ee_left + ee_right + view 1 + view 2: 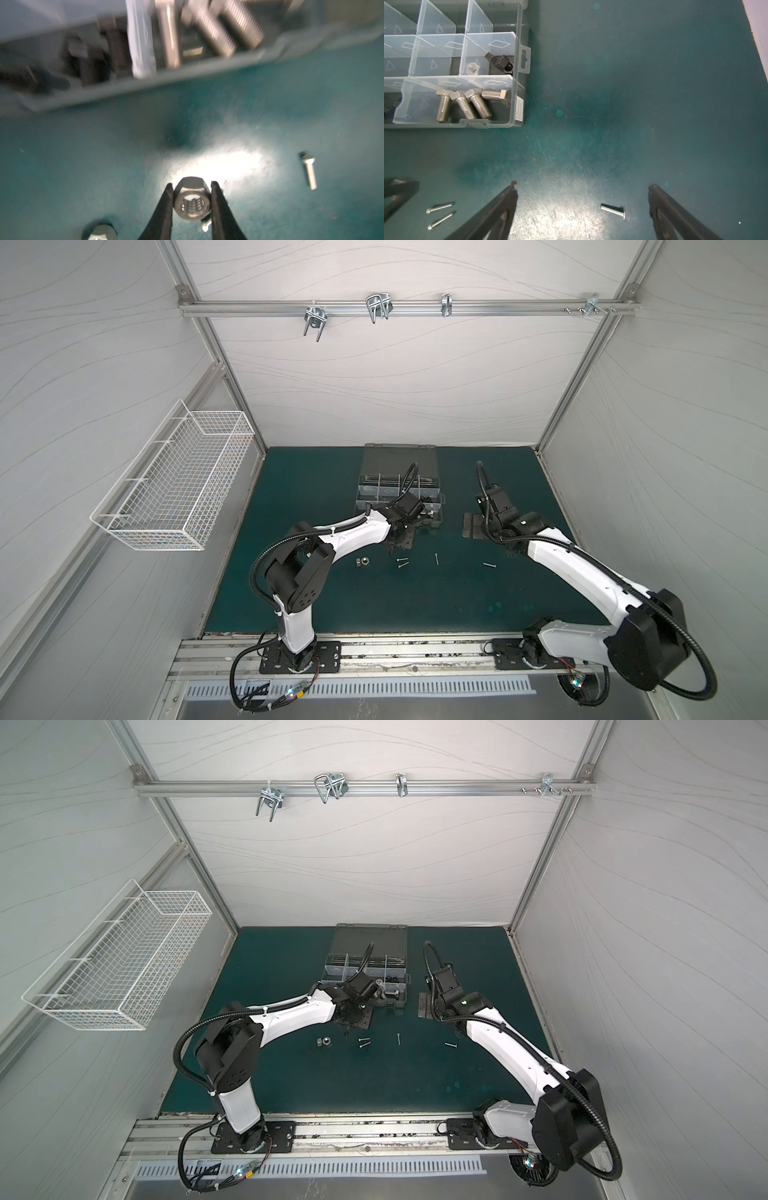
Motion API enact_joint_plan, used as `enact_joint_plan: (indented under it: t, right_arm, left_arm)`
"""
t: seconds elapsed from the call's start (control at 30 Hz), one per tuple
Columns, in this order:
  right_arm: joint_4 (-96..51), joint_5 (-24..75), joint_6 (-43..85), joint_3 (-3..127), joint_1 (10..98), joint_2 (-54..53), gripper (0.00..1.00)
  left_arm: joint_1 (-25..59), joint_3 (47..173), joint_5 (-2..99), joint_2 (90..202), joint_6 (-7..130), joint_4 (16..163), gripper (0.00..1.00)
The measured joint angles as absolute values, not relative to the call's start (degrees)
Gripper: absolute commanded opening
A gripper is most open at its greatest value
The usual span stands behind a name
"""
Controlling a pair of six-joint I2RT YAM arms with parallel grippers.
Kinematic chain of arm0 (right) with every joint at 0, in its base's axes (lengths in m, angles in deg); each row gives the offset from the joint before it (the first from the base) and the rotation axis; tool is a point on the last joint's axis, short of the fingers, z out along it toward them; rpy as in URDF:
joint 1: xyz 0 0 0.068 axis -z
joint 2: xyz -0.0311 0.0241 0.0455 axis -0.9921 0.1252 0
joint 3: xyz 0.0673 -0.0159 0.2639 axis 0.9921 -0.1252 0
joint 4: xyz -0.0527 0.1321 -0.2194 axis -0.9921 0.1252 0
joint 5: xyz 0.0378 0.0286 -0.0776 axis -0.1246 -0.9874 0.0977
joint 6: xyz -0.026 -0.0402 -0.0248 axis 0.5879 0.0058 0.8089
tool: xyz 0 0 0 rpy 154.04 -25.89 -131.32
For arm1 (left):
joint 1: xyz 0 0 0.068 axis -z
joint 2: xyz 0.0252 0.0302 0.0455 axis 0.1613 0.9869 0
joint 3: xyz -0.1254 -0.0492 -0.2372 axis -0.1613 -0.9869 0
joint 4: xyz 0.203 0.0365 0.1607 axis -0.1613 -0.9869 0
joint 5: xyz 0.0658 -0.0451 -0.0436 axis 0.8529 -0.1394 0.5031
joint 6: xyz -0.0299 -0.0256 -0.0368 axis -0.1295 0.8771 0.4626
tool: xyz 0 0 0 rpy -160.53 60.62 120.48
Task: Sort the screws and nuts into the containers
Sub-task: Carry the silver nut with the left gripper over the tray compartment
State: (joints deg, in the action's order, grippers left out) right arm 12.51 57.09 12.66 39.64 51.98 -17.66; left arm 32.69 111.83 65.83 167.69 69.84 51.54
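The silver nut (192, 200) sat between the tips of the left pincer (192, 184), which squeezed snugly on its flat sides. I could not tell if it was lifted. It was just near of the grey case (145, 83), around the middle of the green surface (83, 155). The nut looked small, hard and smooth, so it could slip or spin; two flat sides seemed the best place to hold. A second nut (99, 231) lay close by. The right pincer (582, 185) was spread wide apart and held nothing; a thin screw (612, 208) lay on the surface below its gap.
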Motion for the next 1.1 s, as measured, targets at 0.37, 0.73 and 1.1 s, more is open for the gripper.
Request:
enact_joint_plan:
  t: [0.37, 0.73, 1.1]
  right_arm:
    - [12.53, 57.48, 12.26, 38.33, 51.98, -19.43, 0.99]
    - [12.55, 57.50, 11.76, 37.98, 51.98, -20.48, 0.99]
    - [12.81, 57.85, 11.19, 37.59, 52.00, -21.58, 0.99]
  left_arm:
    - [27.56, 127.74, 66.48, 173.50, 67.26, 54.20, 0.20]
    - [25.15, 140.40, 66.39, 185.77, 64.28, 54.22, 0.20]
    - [24.82, 147.06, 65.69, 191.23, 63.61, 53.00, 0.20]
